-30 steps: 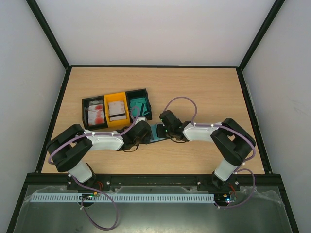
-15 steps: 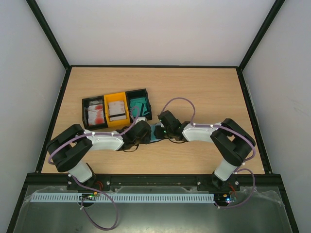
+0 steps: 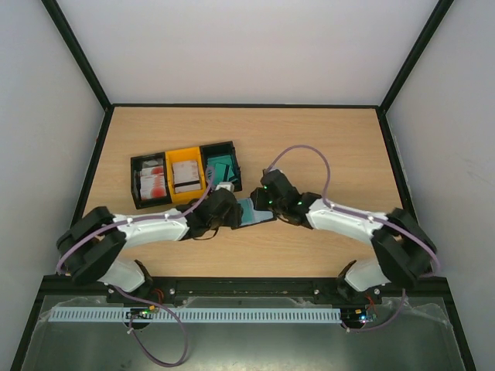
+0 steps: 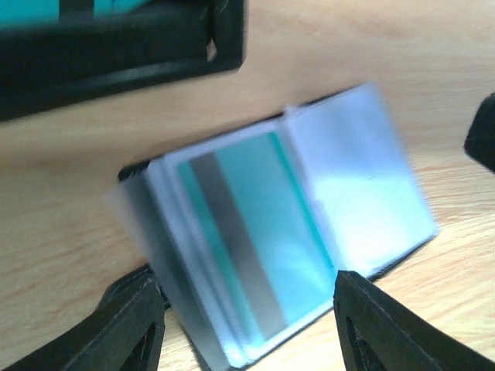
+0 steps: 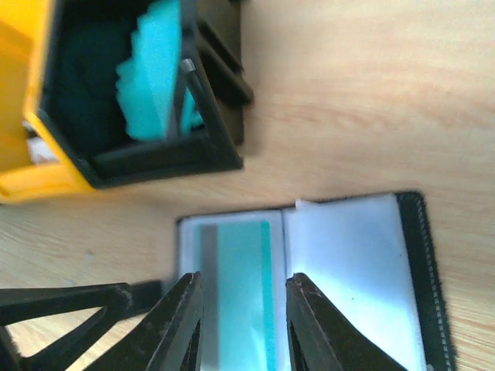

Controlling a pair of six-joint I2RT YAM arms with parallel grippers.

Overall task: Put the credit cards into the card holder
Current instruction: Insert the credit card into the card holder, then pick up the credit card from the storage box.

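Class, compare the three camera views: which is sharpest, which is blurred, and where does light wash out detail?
Top external view: sharp and evenly lit, soft shadows on the table. Left wrist view: blurred, the card holder and its teal card smeared at the edges. Right wrist view: clearer, yet the holder's empty sleeve washes out white and the black bin looks soft.

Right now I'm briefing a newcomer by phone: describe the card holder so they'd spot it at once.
On the wooden table, find the row of three bins and look just off its right end, on the near side. The card holder lies open and flat there. It is black-edged with clear sleeves, one showing a teal card, unlike the boxy upright bins.
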